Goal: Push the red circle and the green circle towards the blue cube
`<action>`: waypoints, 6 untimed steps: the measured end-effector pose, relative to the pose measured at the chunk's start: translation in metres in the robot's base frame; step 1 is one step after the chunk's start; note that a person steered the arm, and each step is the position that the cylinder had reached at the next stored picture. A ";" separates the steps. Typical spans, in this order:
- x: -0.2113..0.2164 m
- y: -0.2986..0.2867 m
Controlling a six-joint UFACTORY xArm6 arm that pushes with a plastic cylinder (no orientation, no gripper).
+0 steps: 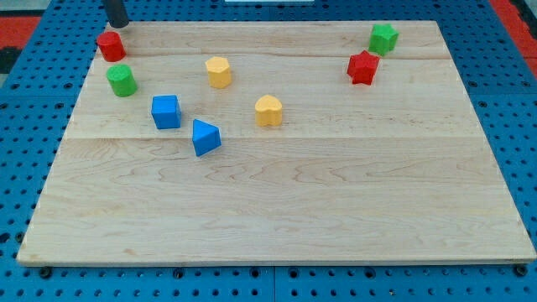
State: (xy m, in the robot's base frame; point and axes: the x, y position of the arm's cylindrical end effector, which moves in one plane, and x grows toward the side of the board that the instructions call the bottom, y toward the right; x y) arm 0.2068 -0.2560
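The red circle point(110, 45) sits near the board's top left corner. The green circle point(122, 80) lies just below it. The blue cube point(166, 111) lies below and to the right of the green circle. My tip point(117, 24) is at the view's top left, just above the red circle and close to it.
A blue triangle-like block point(205, 137) lies right of the blue cube. A yellow hexagon point(218, 72) and a yellow heart point(268, 110) sit mid-board. A red star point(362, 67) and a green star point(383, 39) are at the top right. The wooden board point(277, 218) rests on a blue pegboard.
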 end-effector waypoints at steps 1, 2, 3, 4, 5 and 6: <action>0.045 0.015; 0.041 0.019; 0.022 -0.013; 0.069 -0.031; 0.103 0.052; 0.109 0.100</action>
